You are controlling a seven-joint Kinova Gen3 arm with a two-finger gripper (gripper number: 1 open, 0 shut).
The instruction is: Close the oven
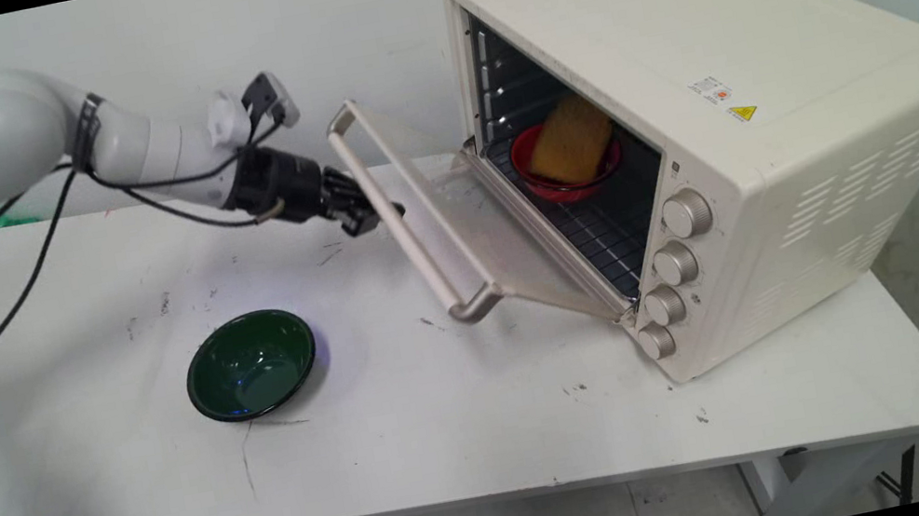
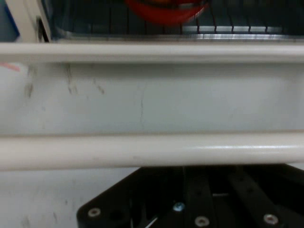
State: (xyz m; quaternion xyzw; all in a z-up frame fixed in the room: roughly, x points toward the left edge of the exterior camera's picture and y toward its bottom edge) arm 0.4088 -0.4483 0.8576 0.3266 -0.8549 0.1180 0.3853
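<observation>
While a green bowl (image 1: 251, 364) sits alone at left, the gripper (image 1: 372, 214) meets the handle (image 1: 413, 230) of the half-open oven (image 1: 718, 118) door (image 1: 482, 233) (finger state hidden, cannot tell). Inside, on the rack (image 1: 602, 235), a red bowl (image 1: 545, 177) holds a yellow sponge (image 1: 573, 138).

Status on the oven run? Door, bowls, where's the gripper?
Looks done: the red bowl with a yellow spongy block sits on the rack inside the toaster oven. In hand: the oven door stands half open, with the gripper at its handle; grip unclear. Left: the door is neither shut nor fully down, and the green bowl sits empty on the table.
</observation>
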